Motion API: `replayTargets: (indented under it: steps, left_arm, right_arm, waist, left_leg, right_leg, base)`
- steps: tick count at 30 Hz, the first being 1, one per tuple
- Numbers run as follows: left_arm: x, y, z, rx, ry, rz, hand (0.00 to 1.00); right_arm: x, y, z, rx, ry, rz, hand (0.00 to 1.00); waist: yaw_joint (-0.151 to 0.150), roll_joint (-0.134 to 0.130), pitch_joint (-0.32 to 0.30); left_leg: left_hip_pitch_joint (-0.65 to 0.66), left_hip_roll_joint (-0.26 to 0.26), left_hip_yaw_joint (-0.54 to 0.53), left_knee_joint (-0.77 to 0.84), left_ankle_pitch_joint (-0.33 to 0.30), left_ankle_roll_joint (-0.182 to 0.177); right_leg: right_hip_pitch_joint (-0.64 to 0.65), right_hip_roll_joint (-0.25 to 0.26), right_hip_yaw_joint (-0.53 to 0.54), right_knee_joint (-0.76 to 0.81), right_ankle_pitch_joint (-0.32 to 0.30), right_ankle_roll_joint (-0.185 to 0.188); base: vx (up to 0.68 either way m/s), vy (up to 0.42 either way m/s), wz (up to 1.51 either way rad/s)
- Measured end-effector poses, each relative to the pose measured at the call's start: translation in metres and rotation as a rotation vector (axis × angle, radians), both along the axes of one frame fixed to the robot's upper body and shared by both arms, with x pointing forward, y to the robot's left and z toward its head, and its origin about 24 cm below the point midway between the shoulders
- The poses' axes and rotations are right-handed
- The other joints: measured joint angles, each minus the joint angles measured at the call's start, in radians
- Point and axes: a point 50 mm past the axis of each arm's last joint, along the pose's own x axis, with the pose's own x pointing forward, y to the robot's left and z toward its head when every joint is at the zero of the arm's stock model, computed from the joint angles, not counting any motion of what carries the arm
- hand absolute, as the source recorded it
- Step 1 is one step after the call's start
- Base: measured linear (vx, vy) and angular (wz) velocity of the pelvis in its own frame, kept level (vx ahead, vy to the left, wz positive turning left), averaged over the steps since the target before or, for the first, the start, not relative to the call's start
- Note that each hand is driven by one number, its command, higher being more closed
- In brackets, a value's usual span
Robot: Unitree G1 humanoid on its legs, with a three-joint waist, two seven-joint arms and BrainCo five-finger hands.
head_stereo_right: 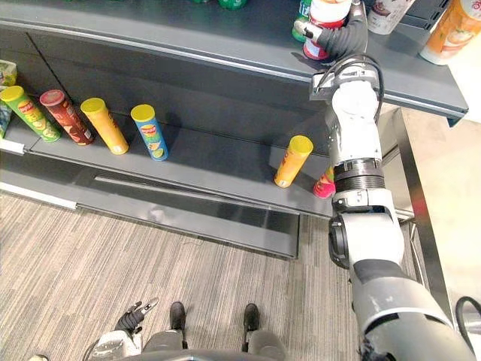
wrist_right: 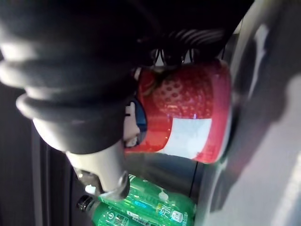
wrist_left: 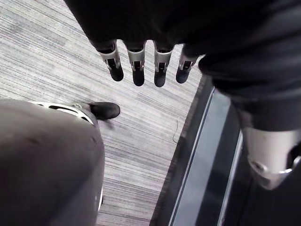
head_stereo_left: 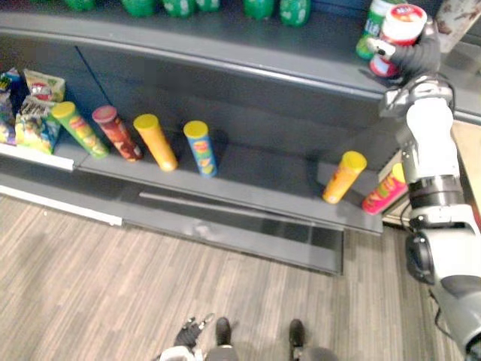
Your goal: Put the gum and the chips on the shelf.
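— The gum tub (wrist_right: 188,113) sits in the right hand (head_stereo_left: 418,57), fingers wrapped round it, at the top shelf (head_stereo_left: 225,54) beside a green container (head_stereo_left: 367,34).
— I'd set it down flat, clear of that neighbour, before letting go. The left hand (wrist_left: 136,66) hangs relaxed, empty.

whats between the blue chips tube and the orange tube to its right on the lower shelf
Nothing: the left eye view shows bare dark grey shelf between the blue yellow-lidded chips tube and the orange yellow-lidded tube.
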Motion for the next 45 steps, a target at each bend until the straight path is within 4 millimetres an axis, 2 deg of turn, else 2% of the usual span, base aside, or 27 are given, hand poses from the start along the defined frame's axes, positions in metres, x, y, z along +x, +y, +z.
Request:
replayTargets:
  steps: [20, 21, 39, 45]
  left_arm:
    - [0.0, 0.0, 0.0, 0.004, 0.0, 0.001, 0.0]
    - [0.0, 0.0, 0.0, 0.003, 0.001, 0.001, 0.0]
    - [-0.002, 0.001, 0.0, 0.002, 0.006, 0.001, 0.0]
    - [-0.002, 0.002, 0.0, 0.006, 0.007, 0.0, 0.0]
  right_arm:
    - [0.001, -0.006, 0.0, 0.004, 0.007, -0.024, 1.0]
    - [0.001, -0.006, -0.001, 0.005, 0.011, -0.024, 0.0]
    - [0.001, -0.016, -0.011, 0.037, 0.033, -0.05, 0.0]
    - [0.001, -0.019, -0.018, 0.041, 0.046, -0.059, 0.0]
  waist:
    - [0.003, -0.004, 0.005]
    - [0.002, -0.004, 0.005]
    - [0.001, -0.006, 0.004]
    - [0.001, -0.017, -0.003]
  left_leg:
    - [0.004, -0.006, 0.027, 0.0, 0.006, 0.005]
    - [0.009, -0.006, 0.029, 0.0, 0.006, 0.005]
    - [0.028, -0.005, 0.05, 0.0, 0.005, 0.004]
    - [0.034, -0.005, 0.053, 0.0, 0.005, 0.004]
  right_leg:
    - [-0.009, -0.006, 0.018, 0.003, 0.005, 0.006]
    - [-0.006, -0.006, 0.02, 0.003, 0.005, 0.006]
    - [0.003, -0.004, 0.041, 0.003, 0.01, 0.008]
    - [0.007, -0.004, 0.044, 0.003, 0.01, 0.008]
  base:
    - [0.0, 0.003, -0.02]
    - [0.02, 0.0, -0.05]
    - [0.0, 0.001, -0.03]
    - [0.0, 0.0, 0.0]
